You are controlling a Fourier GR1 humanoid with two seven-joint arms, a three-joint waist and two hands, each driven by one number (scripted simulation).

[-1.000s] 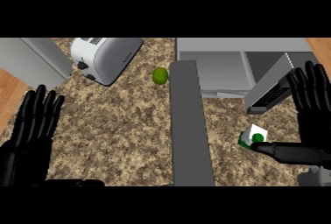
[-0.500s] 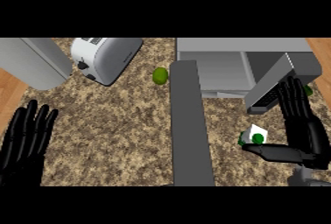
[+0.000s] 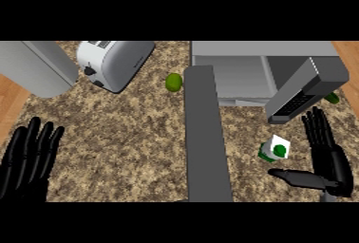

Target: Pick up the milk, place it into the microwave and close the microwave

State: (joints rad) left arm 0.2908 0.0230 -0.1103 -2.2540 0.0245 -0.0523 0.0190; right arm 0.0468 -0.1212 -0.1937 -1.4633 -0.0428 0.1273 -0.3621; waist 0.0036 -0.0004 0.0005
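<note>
One small white-and-green milk carton (image 3: 275, 148) sits on the speckled brown stone counter (image 3: 126, 133), just right of the long grey microwave door (image 3: 207, 142), which is swung open. My black right hand (image 3: 331, 159) is just beside the carton, fingers straight and apart, thumb out below it, not gripping. My black left hand (image 3: 28, 163) rests spread at lower left. The grey box microwave (image 3: 238, 76) gapes behind.

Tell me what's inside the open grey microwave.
In the grey microwave only a light grey floor and walls show; its dark control panel covers the right part. The white-and-green milk carton stands outside.
</note>
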